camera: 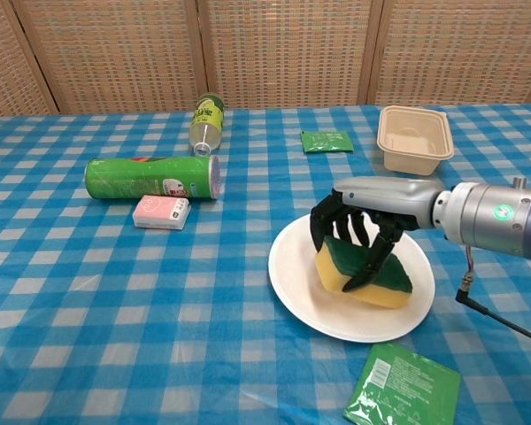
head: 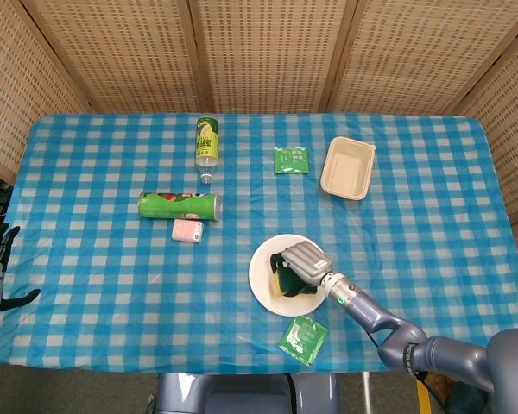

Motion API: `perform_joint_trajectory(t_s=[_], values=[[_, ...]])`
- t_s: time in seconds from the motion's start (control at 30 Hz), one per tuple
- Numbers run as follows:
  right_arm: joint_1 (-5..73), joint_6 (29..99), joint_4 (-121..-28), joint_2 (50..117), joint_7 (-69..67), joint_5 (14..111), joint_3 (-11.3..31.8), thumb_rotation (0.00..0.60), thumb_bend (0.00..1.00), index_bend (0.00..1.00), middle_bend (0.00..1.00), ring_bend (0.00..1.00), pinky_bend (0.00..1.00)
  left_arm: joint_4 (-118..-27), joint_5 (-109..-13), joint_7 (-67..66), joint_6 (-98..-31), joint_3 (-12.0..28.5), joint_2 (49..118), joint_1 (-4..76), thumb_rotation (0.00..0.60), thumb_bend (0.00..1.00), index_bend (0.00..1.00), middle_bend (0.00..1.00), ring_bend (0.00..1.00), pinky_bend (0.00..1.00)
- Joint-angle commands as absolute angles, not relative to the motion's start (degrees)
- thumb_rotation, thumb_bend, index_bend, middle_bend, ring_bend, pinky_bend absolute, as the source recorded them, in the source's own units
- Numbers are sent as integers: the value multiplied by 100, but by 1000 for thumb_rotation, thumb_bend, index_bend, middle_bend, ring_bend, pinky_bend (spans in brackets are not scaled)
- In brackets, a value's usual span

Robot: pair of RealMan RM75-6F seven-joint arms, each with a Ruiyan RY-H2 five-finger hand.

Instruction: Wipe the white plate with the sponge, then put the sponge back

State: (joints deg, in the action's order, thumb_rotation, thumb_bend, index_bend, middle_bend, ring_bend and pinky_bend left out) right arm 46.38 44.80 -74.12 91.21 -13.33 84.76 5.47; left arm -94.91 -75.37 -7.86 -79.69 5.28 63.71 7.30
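1 robot hand [camera: 354,235] gripping sponge [camera: 365,272], on plate [camera: 292,283]

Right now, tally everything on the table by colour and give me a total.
Green: 4, namely the chip can, bottle, far packet, near packet.
White: 1, the plate.
Beige: 1, the container.
Pink: 1, the small pack.
Yellow and green: 1, the sponge.
Total: 8
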Motion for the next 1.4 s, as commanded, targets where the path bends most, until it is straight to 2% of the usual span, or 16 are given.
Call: perform_joint_trajectory(t_s=[0.03,0.27,0.5,0.73,1.4], values=[[4649,4493,-7348,9150,-1433,8511,504,600,482,535,624,540,585,-9477,-7529,-776,-7962,526,6371,730,600,0,0,0,0,0],[4656,4552,-7255,9185,-1627,8558,464,600,487,535,624,539,585,-9465,-7537,-796,-7949,509,6380,738,600,0,0,0,0,0],[4684,4849,-7545,8940,-1798,8634,627,600,487,536,625,539,585,-9484,-7542,-799,-7965,505,6377,736,600,0,0,0,0,0],[4719,4684,-7707,8784,-1736,8432,647,600,489,536,625,539,585,-9505,-7588,-843,-7984,479,6388,736,600,0,0,0,0,0],[4702,4561,-6745,9368,-2436,8539,350,600,504,559,629,539,585,-9489,-7580,-721,-8026,493,6346,707,600,0,0,0,0,0]])
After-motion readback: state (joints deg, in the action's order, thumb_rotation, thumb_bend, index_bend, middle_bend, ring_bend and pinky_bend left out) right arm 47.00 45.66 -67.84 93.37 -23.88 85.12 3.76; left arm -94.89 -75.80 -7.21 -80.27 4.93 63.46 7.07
